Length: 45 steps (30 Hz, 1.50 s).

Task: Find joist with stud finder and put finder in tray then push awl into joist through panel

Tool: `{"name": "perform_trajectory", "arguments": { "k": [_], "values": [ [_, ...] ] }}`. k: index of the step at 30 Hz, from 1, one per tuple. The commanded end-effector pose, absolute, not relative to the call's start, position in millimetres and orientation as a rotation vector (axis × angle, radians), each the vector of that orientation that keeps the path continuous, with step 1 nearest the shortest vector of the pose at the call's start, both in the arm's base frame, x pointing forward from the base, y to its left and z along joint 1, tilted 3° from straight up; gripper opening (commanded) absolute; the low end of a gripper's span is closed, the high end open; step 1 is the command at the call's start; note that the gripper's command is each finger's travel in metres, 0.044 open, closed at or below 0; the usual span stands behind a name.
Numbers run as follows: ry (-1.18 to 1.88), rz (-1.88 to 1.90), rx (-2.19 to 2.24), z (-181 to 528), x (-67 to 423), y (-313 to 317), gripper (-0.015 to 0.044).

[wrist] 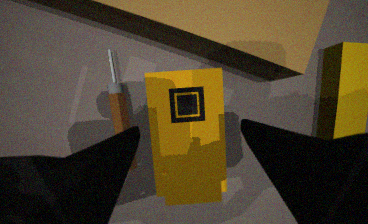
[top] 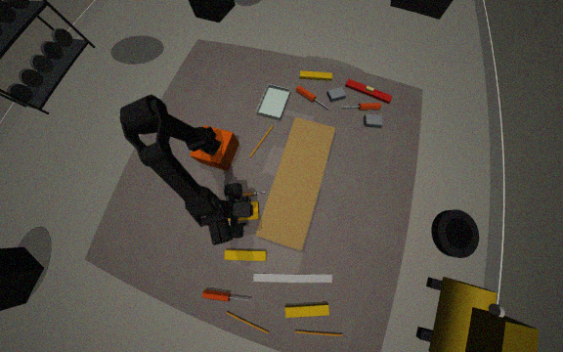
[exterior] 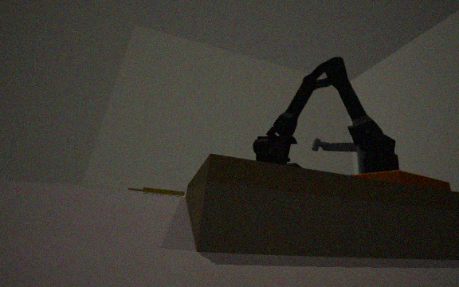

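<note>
The yellow stud finder point(top: 255, 210) point(wrist: 186, 165), with a dark square on top, lies on the mat beside the panel's near-left edge. My gripper point(wrist: 190, 127) is open, pointing down over it, with a finger on each side and not touching it as far as the wrist view shows. The awl point(top: 249, 194) point(wrist: 117, 107), with a brown handle and metal shaft, lies beside the stud finder, just beyond the left finger in the wrist view. The tan floor panel point(top: 301, 181) point(wrist: 265, 25) point(exterior: 333, 223) shows no hole that I can see. The tray point(top: 274, 102) is empty at the back.
A yellow block point(top: 245, 255) point(wrist: 355, 90) lies right of the gripper in the wrist view. A white strip point(top: 292, 278), an orange-handled screwdriver point(top: 216, 295) and another yellow block point(top: 307, 310) lie nearer the front. A red level point(top: 381, 95) lies at the back. An orange block point(top: 230, 152) is by the arm's base.
</note>
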<state>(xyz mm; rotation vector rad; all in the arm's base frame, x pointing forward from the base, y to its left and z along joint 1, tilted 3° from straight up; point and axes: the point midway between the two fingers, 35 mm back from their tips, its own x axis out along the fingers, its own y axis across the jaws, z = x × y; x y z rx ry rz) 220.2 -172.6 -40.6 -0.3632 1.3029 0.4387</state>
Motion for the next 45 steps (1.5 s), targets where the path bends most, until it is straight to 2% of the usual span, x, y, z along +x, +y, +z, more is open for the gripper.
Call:
{"name": "perform_trajectory", "arguments": {
  "k": [1, 5, 31, 37, 45],
  "values": [
    [1.302, 0.447, -0.362, -46.2, 218.9, -170.9, 0.044],
    [1.302, 0.447, -0.362, -46.2, 218.9, -170.9, 0.0335],
    [1.302, 0.447, -0.362, -46.2, 218.9, -170.9, 0.0162],
    [1.301, 0.447, -0.363, -25.1, 222.4, -173.0, 0.0004],
    [1.301, 0.446, -0.363, 31.1, 224.9, -172.0, 0.0]
  ]
}}
